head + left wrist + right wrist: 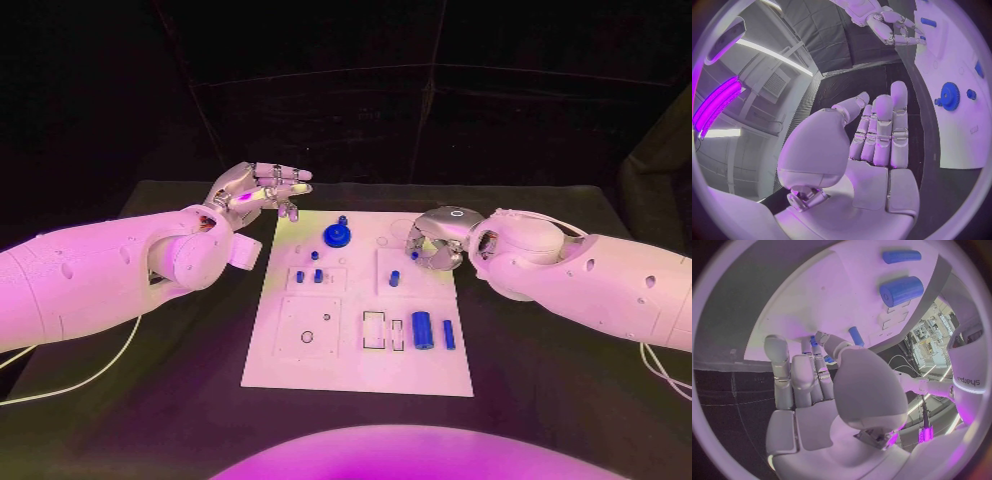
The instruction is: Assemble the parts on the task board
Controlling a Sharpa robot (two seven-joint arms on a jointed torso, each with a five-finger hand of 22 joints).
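White task board (361, 370) is lying mid-table while the left hand (260, 190) is hovering empty, fingers spread, beside its far corner and the right hand (437, 238) is hovering over a small blue peg (856, 335), seemingly light, stiff and slippery, best gripped at its sides

Perhaps "sharpa" on robot's body (970, 381)
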